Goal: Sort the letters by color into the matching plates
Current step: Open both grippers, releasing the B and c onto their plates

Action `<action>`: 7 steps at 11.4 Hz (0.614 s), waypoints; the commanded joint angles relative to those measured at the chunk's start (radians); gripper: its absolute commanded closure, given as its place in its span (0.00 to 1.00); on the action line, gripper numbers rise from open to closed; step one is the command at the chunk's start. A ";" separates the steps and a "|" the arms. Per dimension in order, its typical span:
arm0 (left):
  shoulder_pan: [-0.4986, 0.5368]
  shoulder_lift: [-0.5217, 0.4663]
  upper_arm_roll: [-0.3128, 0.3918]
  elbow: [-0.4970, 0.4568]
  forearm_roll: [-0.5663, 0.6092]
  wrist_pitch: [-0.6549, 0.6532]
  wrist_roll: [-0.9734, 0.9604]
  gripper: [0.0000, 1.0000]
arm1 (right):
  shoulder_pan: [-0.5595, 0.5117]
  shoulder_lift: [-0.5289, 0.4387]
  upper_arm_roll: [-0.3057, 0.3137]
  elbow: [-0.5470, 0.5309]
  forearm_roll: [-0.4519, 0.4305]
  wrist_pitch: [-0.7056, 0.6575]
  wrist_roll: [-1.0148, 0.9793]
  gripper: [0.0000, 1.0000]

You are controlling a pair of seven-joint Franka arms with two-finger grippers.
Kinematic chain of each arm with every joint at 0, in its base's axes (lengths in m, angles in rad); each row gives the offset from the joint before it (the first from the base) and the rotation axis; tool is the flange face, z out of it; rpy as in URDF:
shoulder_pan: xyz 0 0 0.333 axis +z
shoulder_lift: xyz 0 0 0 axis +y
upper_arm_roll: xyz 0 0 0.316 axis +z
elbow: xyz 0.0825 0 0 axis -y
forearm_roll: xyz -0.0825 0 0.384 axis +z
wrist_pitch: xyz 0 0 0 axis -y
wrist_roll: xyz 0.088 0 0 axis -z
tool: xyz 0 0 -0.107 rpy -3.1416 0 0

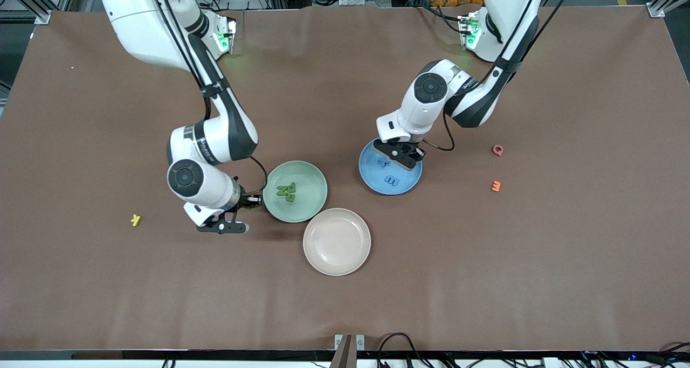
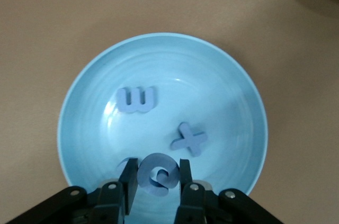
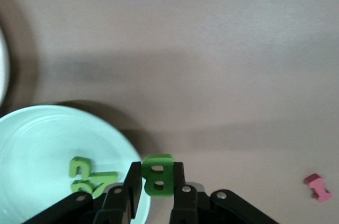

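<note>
Front view shows my two arms reaching down over the brown bench. My left end effector hangs low over the blue plate, at the rim toward my bases, and it is clamped on a blue letter, a rounded one held flat between my fingers. Two more blue letters lie flat in that plate: a blue E-shape and a blue X-shape, apart from each other. A further bit of blue shows just beside my held letter, but I cannot tell what it is.

My right end effector hangs over the bench just beside the green plate, at the plate's edge toward the right arm's end. It grips a green B flat between its fingers. In the green plate a small cluster of green letters lies together, touching; how many is hard to tell.

The beige-pink plate sits nearer the front camera, touching or nearly touching the green plate. A yellow letter lies toward the right arm's end of the bench. A red letter and an orange letter lie toward the left arm's end, the orange one nearer the camera. A pink letter shows in the right wrist view.
</note>
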 commanded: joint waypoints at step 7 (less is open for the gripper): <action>-0.038 0.047 0.026 0.058 0.025 -0.013 -0.024 0.00 | 0.114 0.036 0.021 0.023 0.008 -0.022 -0.004 0.89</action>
